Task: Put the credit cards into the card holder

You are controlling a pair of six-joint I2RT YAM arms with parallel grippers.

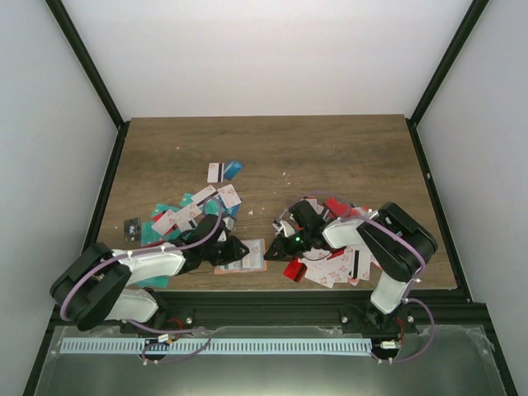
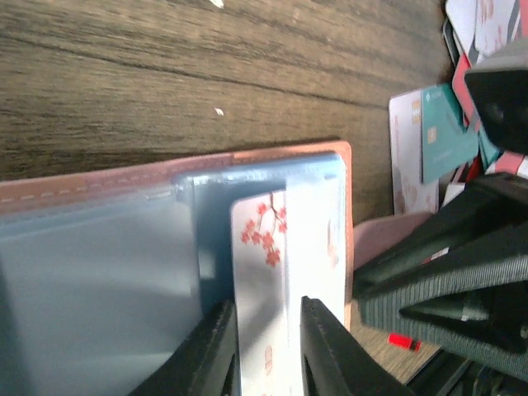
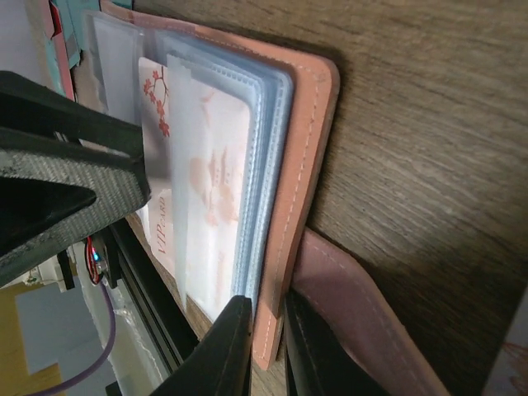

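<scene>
Seating the white card [image 2: 289, 239] deeper in the clear sleeve [image 2: 247, 177] looks like the step. It should be pushed flat and straight toward three o'clock in the left wrist view, so no corner snags the lip. Over it the left gripper [image 2: 266, 318] stands slightly parted, pinching nothing. The right gripper [image 3: 268, 322] stands slightly parted at the holder's salmon cover, at the table's [image 1: 330, 157] six o'clock. Loose cards [image 1: 194, 210] lie at its ten and three o'clock, and the claws crowd each other.
</scene>
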